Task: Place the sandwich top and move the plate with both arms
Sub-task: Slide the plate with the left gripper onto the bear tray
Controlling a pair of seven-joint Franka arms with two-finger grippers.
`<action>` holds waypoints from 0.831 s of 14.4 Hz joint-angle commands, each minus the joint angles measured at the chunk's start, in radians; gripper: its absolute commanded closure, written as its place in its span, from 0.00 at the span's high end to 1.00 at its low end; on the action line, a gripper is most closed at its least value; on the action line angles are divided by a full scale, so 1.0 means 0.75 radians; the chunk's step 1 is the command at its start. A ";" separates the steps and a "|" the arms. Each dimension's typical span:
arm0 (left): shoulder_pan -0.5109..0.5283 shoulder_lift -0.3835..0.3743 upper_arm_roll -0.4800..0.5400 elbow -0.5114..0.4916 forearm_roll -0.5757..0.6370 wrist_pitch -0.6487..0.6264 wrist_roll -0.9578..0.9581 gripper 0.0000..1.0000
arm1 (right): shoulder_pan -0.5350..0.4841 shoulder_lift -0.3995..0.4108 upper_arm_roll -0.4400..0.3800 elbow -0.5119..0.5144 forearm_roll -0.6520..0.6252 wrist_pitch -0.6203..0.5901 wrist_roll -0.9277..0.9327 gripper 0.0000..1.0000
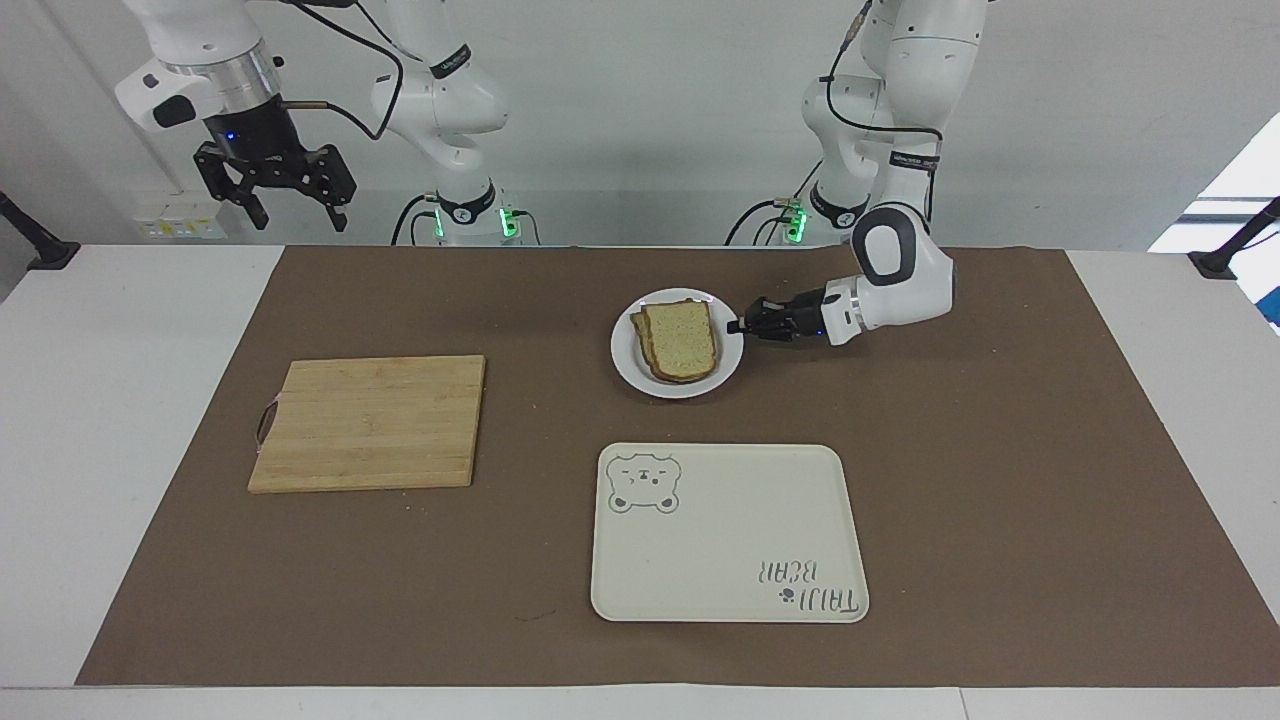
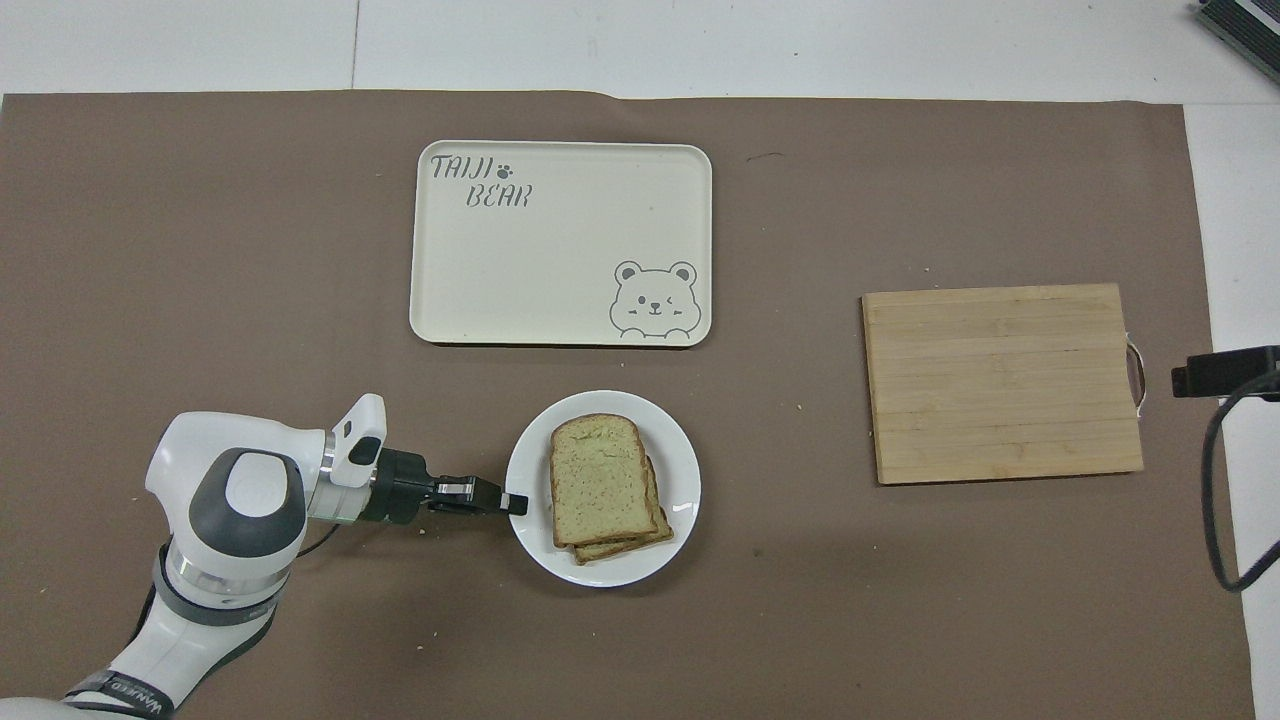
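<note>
a: plate [image 1: 627, 365]? round, white, smooth, held just above the brown mat, nearer the robots than the cream tray [image 1: 728, 540]. sandwich top [image 1: 682, 337], tan, brown crust, lies on a second slice.

b: left gripper [image 1: 738, 326] clenched on the plate's rim. right gripper [image 1: 275, 196] waits, spread, above the table edge. bare mat separates plate and wooden board [image 1: 370, 422].

A cream tray [image 2: 560, 243] with a bear drawing lies on the brown mat [image 2: 200, 250]; a wooden cutting board [image 2: 1002, 383] sits toward the right arm's end.

Glossy white plate [image 2: 678, 470], wooden board [image 2: 1003, 383], matt brown mat [image 2: 200, 250]
</note>
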 commanded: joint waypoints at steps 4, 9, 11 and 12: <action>0.105 0.040 0.004 0.176 -0.011 -0.142 0.031 0.00 | -0.007 -0.005 0.003 0.003 0.002 -0.003 -0.023 1.00; 0.159 0.157 0.004 0.401 0.025 -0.195 -0.020 0.00 | -0.007 -0.007 0.003 0.003 0.002 -0.003 -0.023 1.00; 0.163 0.218 0.006 0.519 0.036 -0.217 -0.078 0.00 | -0.007 -0.005 0.003 0.003 0.002 -0.003 -0.023 1.00; 0.165 0.253 0.006 0.589 0.072 -0.234 -0.129 0.00 | -0.007 -0.005 0.003 0.003 0.002 -0.003 -0.023 1.00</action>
